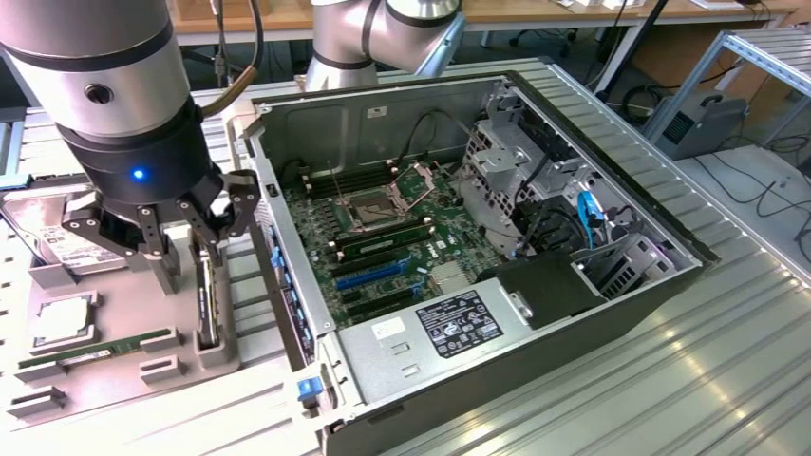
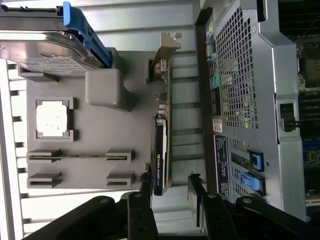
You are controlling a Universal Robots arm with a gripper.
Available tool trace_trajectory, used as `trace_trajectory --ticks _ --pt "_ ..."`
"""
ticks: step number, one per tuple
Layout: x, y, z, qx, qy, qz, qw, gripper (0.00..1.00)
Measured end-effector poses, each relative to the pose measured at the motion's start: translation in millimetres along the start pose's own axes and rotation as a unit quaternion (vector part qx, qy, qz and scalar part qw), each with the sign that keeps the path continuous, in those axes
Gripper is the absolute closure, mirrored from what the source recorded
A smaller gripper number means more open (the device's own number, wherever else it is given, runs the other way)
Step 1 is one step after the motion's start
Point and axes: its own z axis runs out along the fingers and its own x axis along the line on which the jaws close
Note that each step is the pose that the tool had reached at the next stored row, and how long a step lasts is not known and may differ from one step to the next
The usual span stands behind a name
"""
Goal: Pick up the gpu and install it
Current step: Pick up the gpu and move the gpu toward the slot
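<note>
Black end effector (image 2: 169,182) first, since it's nearest my wrist camera: partly open, gripping nothing, hanging low over the grey fixture tray (image 2: 90,135)

Colleague: Where's the gpu?

Me: Standing on edge in its slot along the tray's side nearest the case. The gpu (image 2: 160,150) has its near end between my two fingers (image 2: 145,192). One finger sits just beside the dark face and the other stands apart from it. I can't tell whether either touches.

Colleague: How far along are you?

Me: Early, I'd judge. The card isn't lifted, so neither the pick nor the install is done. Beside it in the same tray sit the hard drive (image 2: 40,47), the processor (image 2: 51,119) and the memory stick (image 2: 75,157). Further off, the computer case (image 1: 367,109) lies open on the tabletop (image 1: 709,370), and the blue expansion slot (image 1: 370,273) on its motherboard (image 1: 438,204) looks unoccupied as far as I can see
</note>
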Motion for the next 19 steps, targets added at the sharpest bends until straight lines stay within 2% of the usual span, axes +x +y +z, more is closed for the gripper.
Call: trace_trajectory --ticks 19 --pt "0.1 -0.2 5.3 0.0 0.0 0.0 1.0 0.58"
